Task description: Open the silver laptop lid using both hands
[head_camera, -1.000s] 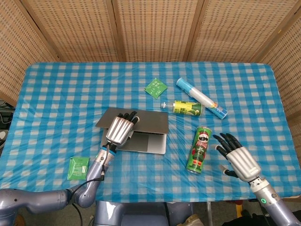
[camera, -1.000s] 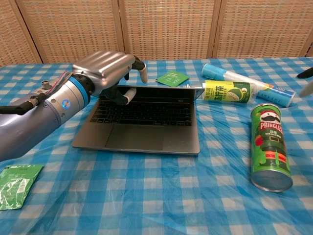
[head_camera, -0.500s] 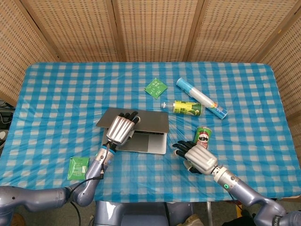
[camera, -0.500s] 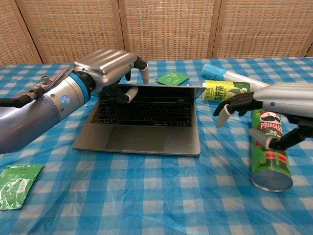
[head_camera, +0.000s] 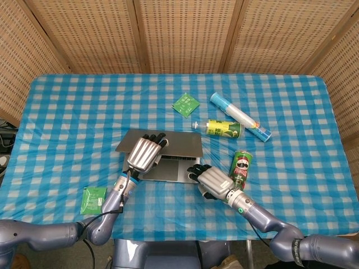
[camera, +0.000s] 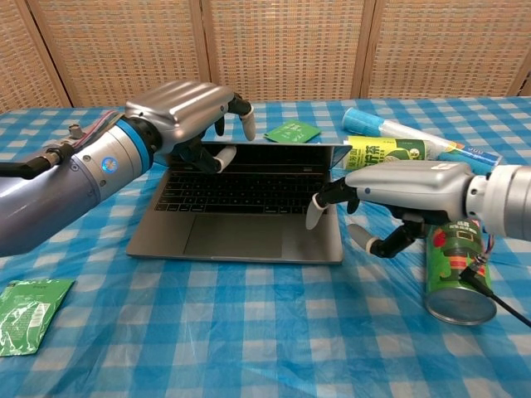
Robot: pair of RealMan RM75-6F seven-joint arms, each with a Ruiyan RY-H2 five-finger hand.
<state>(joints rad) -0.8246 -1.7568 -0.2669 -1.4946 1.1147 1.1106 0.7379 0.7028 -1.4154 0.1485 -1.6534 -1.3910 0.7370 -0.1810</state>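
The silver laptop (camera: 241, 207) lies on the tabletop (head_camera: 73, 112), its lid (head_camera: 162, 144) only partly raised, its long axis running left to right between the hands. The left hand (camera: 178, 112) reaches over the lid's top edge, fingers curled at it; whether it truly grips is hard to tell. The right hand (camera: 398, 195) hovers unclenched, grasping nothing, above the base's near right corner, partly hiding the chip can (camera: 455, 265) just beyond it.

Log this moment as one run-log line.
task: open laptop lid | laptop: lid raised slightly | left hand: fingers on lid edge | right hand: over laptop's right front corner, holding nothing
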